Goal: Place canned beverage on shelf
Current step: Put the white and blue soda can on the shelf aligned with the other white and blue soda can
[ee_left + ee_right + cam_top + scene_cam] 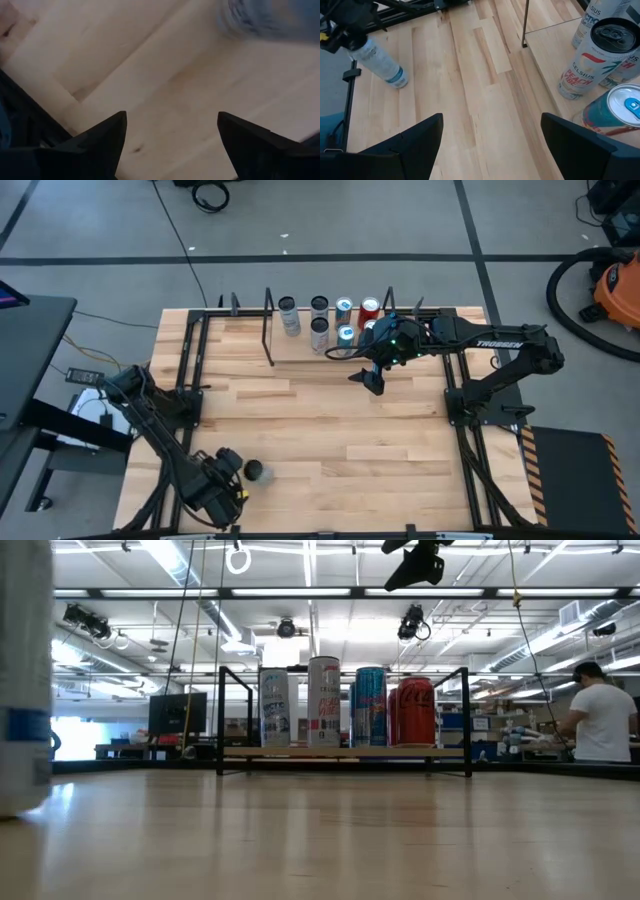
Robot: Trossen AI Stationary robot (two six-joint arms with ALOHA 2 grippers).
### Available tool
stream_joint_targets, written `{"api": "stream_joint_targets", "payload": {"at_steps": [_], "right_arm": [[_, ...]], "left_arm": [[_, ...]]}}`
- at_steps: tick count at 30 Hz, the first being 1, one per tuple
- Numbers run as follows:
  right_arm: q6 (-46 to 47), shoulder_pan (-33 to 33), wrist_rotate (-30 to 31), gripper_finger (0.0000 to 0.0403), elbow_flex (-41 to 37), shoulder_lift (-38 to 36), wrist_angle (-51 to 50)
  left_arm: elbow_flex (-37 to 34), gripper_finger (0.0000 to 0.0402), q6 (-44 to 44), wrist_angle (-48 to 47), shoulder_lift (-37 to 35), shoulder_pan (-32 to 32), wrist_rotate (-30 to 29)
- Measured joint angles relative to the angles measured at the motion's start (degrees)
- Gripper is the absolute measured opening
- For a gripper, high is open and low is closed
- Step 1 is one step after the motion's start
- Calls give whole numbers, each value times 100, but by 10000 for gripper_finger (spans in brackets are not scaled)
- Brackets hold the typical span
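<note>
Two claws appear over a butcher-block table (330, 440). Right claw (372, 380): raised above the table, just in front of the shelf (300, 352), fingers spread wide and holding nothing; in the low view it hangs high above the row of cans (415, 565). Behind and beside this claw, on the shelf's pale board between two black wire frames, stand several upright cans: a white Celsius can (585, 62) and a blue-topped can (615, 112) closest to it, a red can (369, 309) and a further silver can (288, 315) beyond. In the low view the red can (415, 712), a teal can (370, 707) and two white cans stand side by side on the board.

Left claw (222, 480): low at the near left corner of the table, well apart from the shelf, fingers (100, 145) spread wide with bare wood between them, gripping nothing. One white-and-blue can (257, 471) stands upright on the table just beside this claw, toward the table's middle, not held; the right wrist view shows it far off (382, 64) next to the left arm. One person in a white shirt (603, 715) stands in the room beyond the table.
</note>
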Motion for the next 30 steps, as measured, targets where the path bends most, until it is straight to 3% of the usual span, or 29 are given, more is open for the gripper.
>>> {"api": "stream_joint_targets", "payload": {"at_steps": [21,30], "right_arm": [[-2,2,1,346,0,0,5],[-1,0,-156,346,0,0,7]], "left_arm": [[299,314,204,457,2,59,-633],[484,314,947,150,-168,188,-649]]}}
